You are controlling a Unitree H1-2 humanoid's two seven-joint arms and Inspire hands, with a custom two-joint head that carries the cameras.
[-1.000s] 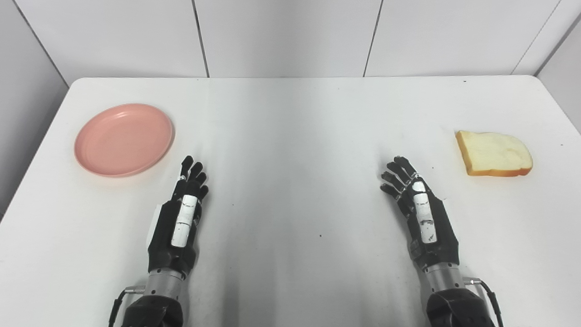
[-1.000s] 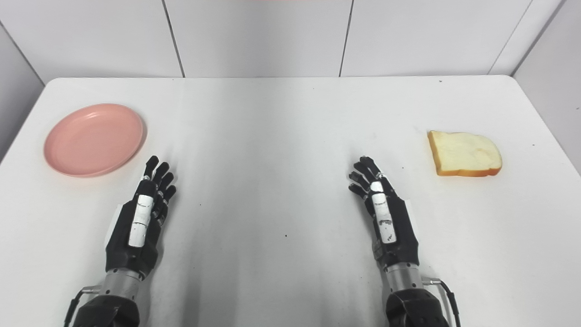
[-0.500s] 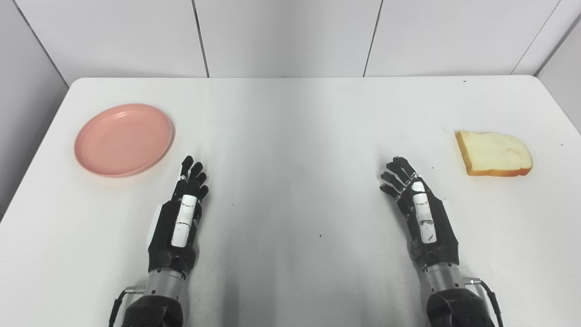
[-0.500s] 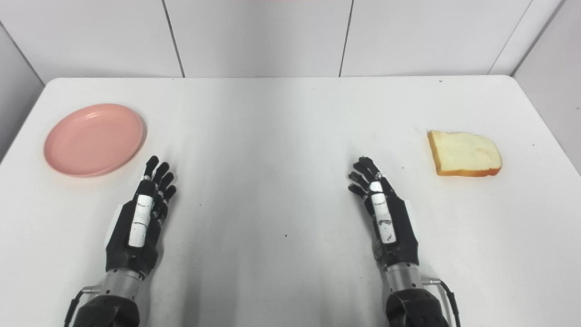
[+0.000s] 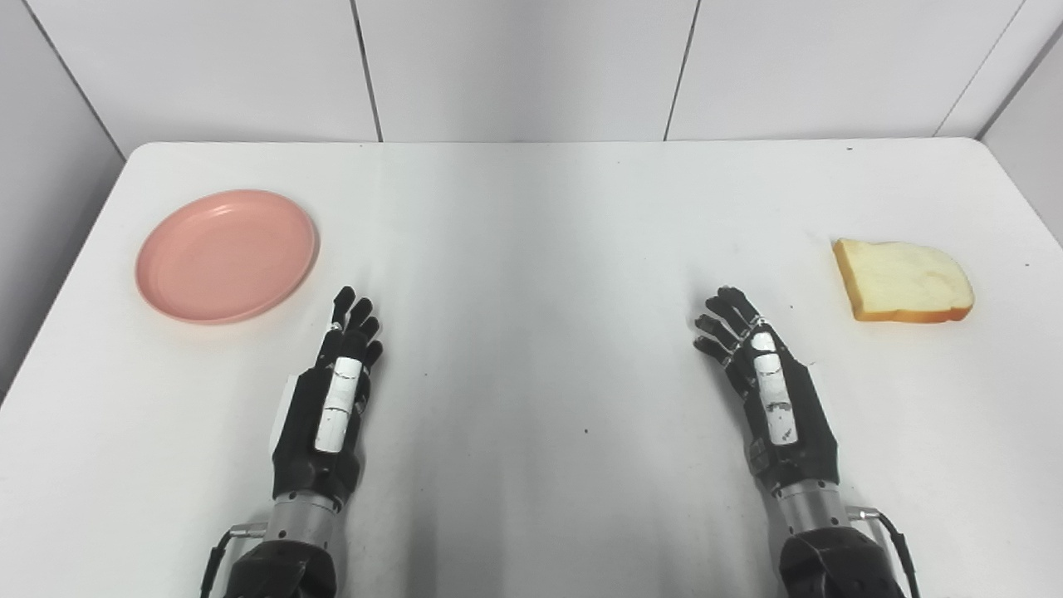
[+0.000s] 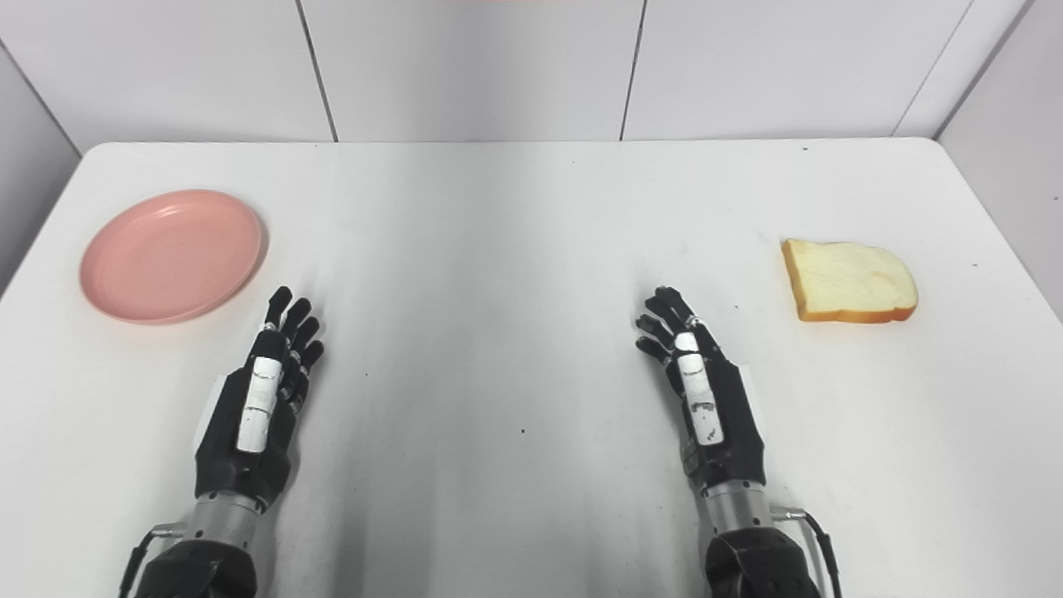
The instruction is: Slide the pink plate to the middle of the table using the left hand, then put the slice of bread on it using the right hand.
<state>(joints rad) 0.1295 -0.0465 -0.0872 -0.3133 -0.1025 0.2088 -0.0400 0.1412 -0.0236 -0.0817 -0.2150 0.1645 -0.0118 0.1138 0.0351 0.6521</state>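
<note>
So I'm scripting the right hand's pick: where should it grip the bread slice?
Probably across the bread slice by its crust edges, from above. It lies flat on the table, leaving no underside exposed, and the right hand is open, short of it.

Counter (image 5: 531, 249): white, matte, rounded far corners, fills most of both views. Surface w/ grey vertical streaks, darkest down the middle toward the near edge. Few tiny dark specks, e.g. one near centre-front (image 5: 586, 431), one by far right corner (image 5: 849, 149).

Wall (image 5: 523, 66): white panels behind counter, split by thin dark vertical seams (image 5: 366, 71). Side panels angle in at left & right edges; grey gap btw counter & left panel.
</note>
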